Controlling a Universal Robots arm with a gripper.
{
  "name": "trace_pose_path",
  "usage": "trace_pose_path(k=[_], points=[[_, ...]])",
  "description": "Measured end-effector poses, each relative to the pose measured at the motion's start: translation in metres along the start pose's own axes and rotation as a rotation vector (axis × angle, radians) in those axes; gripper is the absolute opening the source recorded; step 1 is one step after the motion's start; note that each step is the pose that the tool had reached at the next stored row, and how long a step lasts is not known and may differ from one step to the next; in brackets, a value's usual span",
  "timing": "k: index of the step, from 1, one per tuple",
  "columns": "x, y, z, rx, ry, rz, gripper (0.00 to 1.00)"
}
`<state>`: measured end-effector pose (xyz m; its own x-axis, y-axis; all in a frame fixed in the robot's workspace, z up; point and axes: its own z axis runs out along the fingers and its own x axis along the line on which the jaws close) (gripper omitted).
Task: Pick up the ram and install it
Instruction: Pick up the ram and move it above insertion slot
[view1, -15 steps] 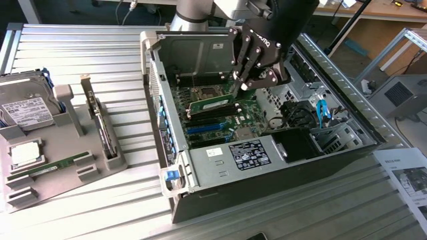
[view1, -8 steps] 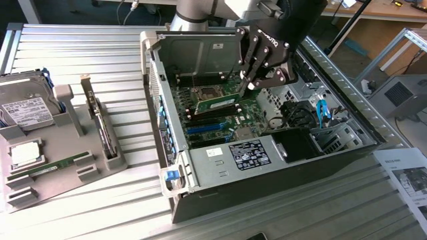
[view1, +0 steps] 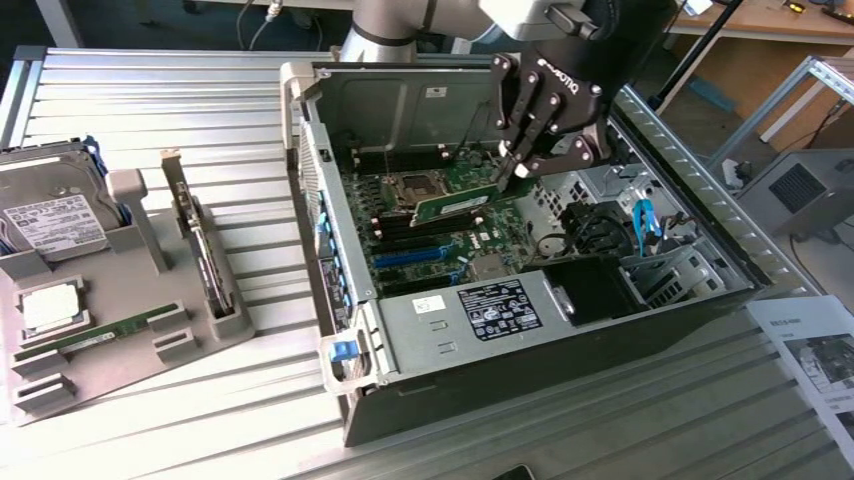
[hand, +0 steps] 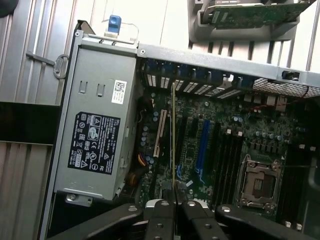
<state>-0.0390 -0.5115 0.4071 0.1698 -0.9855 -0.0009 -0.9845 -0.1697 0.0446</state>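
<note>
Fingers (hand: 160, 216) of the hand (hand: 175, 194) press together on one end of the ram (hand: 173, 135). The wrist view shows the stick edge-on, a thin pale line running straight away from them over the motherboard (hand: 225, 125), between a white slot (hand: 160, 131) and a blue slot (hand: 202, 145). Past it lie the power supply (hand: 95, 135) and the bare CPU socket (hand: 260, 185). The exterior view instead gives the ram's broad green face: its long axis lies nearly level, dipping a little toward the exterior view's left, with the pinched end on the right. It hangs above the board beside the socket, inside the open computer case (view1: 320, 150), not seated. Farther off, on the ribbed surface (view1: 174, 110), a grey tray (view1: 127, 375) holds a second stick (view1: 100, 335), a CPU chip (view1: 47, 305), an upright expansion card (view1: 200, 250) and a hard drive (view1: 47, 215).
</note>
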Motion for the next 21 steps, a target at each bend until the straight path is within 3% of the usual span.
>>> trace_pose_path(k=[4,6,7,9,14,18,21], points=[[0.0,0.0,0.0,0.0,-0.0001,0.0,0.12],[0.0,-0.0001,0.0,0.0016,-0.0058,0.0,0.12],[0.0,-0.0001,0.0,0.004,-0.0084,-0.001,0.12],[0.0,0.0,0.0,0.0145,-0.01,-0.004,0.12],[-0.0004,0.002,0.0003,0.037,-0.0061,-0.006,0.12],[-0.0004,0.0021,0.0002,0.0381,-0.0058,-0.006,0.12],[-0.0049,0.0013,0.0005,0.0445,-0.0046,-0.006,0.12]])
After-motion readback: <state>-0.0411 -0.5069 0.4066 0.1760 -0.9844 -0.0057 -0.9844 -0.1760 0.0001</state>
